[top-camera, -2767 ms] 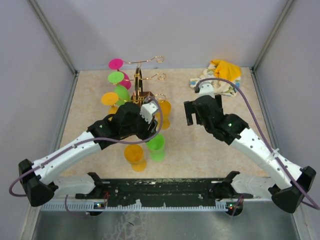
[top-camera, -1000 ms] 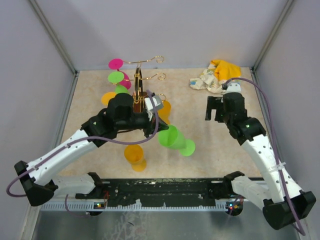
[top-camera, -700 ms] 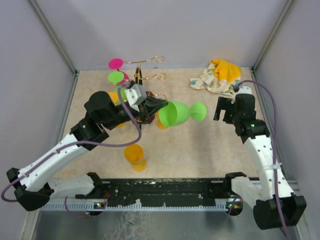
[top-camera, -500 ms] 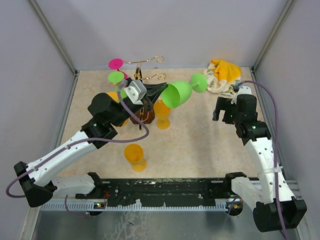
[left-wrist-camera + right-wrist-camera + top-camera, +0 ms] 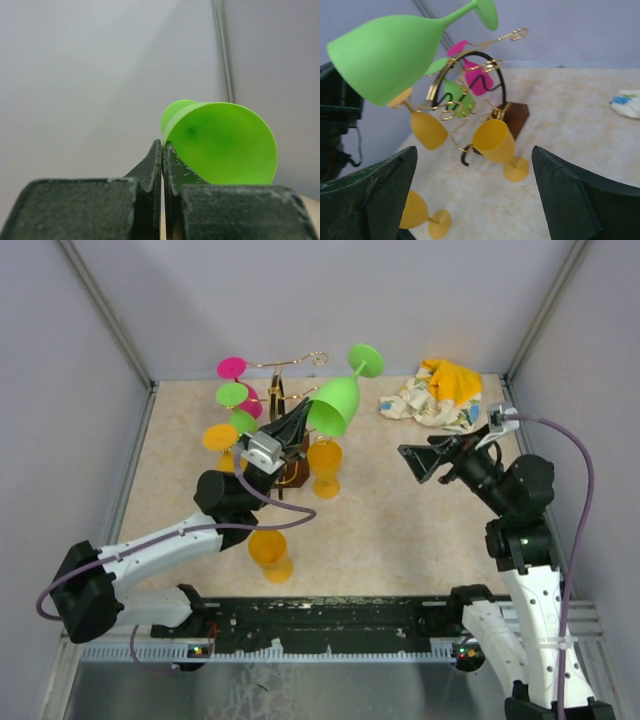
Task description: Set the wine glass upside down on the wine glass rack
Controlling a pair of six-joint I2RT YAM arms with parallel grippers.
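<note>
A green wine glass hangs in the air above the rack, tilted, with its foot raised to the upper right. My left gripper is shut on its rim; the left wrist view shows the fingers pinched on the rim of the green wine glass. The gold wire wine glass rack stands on a dark brown base, with pink, green and orange glasses hanging on its left side. My right gripper is open to the right of the rack, facing it and holding nothing. In its own view the green wine glass floats above the rack.
An orange glass stands upright just right of the rack base. Another orange glass stands in front, near the left arm. A yellow and white cloth is bunched at the back right corner. Grey walls enclose the table.
My left arm has swung the green glass up off the table to above the rack, turning its foot upward. The right arm has drawn back and turned its open gripper toward the rack.
</note>
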